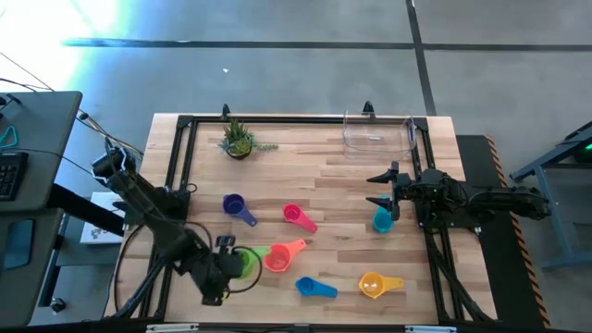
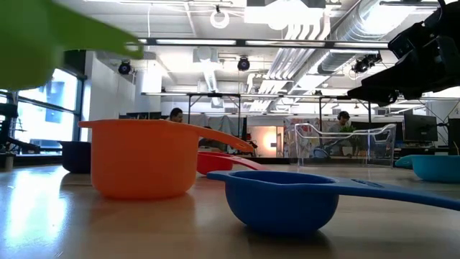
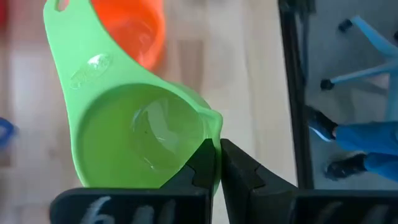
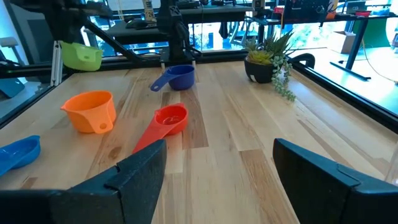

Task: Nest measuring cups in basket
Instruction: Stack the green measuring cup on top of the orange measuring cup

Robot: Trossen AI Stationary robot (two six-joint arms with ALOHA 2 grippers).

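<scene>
- Left tool [image 3: 216, 163]: clamped shut on rim of green cup [image 3: 134, 134], lifted near front-left corner of counter [image 1: 324, 176].
- Right tool [image 1: 381, 189]: fully open, empty, beside teal cup [image 1: 381, 220].
- Carry level toward basket [image 1: 377, 132] at back-right corner; lower gently, clear of walls.

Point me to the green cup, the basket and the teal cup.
green cup [image 3: 143, 134], left wrist view, inside of its bowl.
basket [image 1: 377, 135], high view, its clear floor.
teal cup [image 1: 381, 222], high view, its bowl.
</scene>
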